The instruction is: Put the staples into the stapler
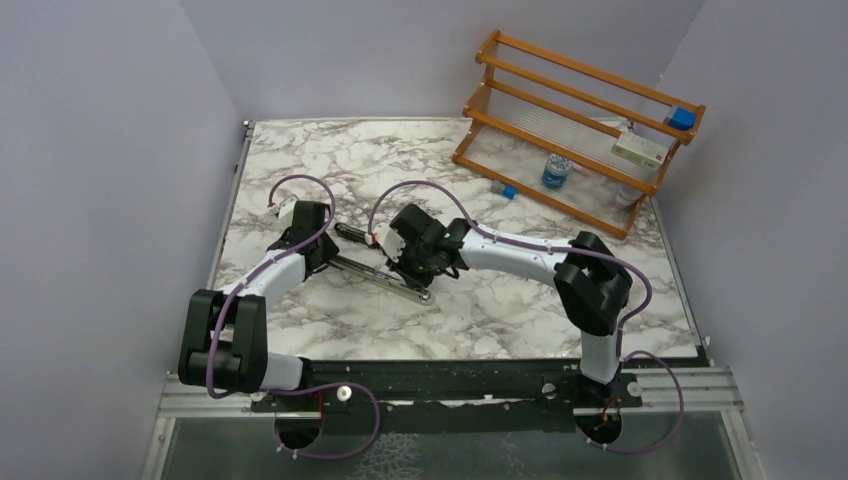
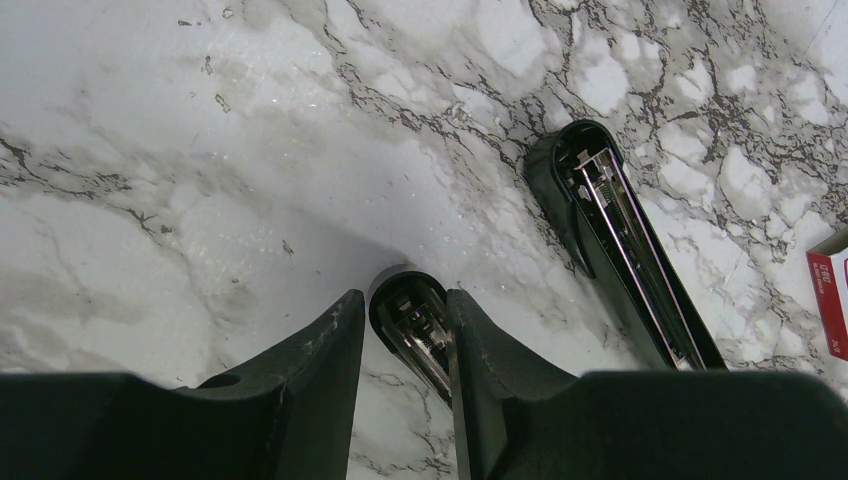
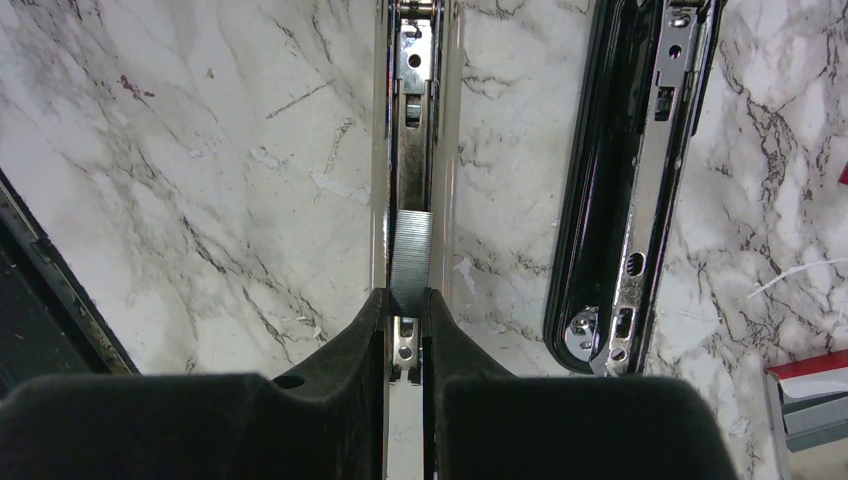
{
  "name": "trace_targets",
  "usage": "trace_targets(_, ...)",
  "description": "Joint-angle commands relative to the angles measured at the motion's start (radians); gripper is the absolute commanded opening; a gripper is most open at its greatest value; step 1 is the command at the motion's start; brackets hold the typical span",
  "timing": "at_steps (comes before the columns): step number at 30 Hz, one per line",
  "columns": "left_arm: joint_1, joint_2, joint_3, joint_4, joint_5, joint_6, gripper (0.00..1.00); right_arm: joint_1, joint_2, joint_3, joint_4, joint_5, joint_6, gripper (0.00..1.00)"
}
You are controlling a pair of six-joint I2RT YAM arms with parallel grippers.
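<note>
Shows the stapler [image 1: 388, 277] laid fully open on the marble tabletop [image 1: 500, 310], left of centre in the overhead view, with both arms reaching in over it. Judged to be the loading step itself: strip at the channel, not yet seated.

Left claw [image 2: 404, 297]: part open around the rounded end of one stapler half, fingers [image 2: 320, 350] not yet closed against its flanks. Presumably about to close to pin the body down and stop it sliding or swinging while the other arm works.

Right claw [image 3: 405, 293]: pinched together on a short grey staple strip [image 3: 411, 255], carried lengthwise directly above the silver channel [image 3: 416, 120] and lined up with it. Probably gripped by its near end so that the far end can enter between the channel walls first. Cannot tell whether the strip already touches the channel floor.

Compare the views.
- **Overhead only:** places both arms, the stapler's slant across the tabletop, and an orange rack [image 1: 580, 110] at the upper right, well apart. Hides the strip and both sets of fingertips under the wrists.
- **Right wrist only:** reveals the strip, the channel running up the middle of the frame, and a second, black-and-chrome stapler [image 3: 630, 200] lying beside it to the right.
- **Left wrist only:** reveals the open fingers around the stapler's end, plus the second stapler running toward the lower right.
- **Both wrist views, at their right edges:** catch a corner of the pink-red staple box [image 2: 828, 305], lying on the tabletop near the stapler. Not made out overhead.
</note>
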Motion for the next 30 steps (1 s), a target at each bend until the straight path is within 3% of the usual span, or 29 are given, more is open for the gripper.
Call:
trace_targets(1,0.008,-0.013,-0.015,-0.042,-0.021,0.021,0.38,0.012,-0.017,0.038,-0.009,0.017,-0.019,0.01)
trace_targets(30,0.008,-0.014,-0.015,-0.038,-0.022,0.020,0.38,0.042,0.003,0.055,-0.035,0.044,-0.058,0.01)
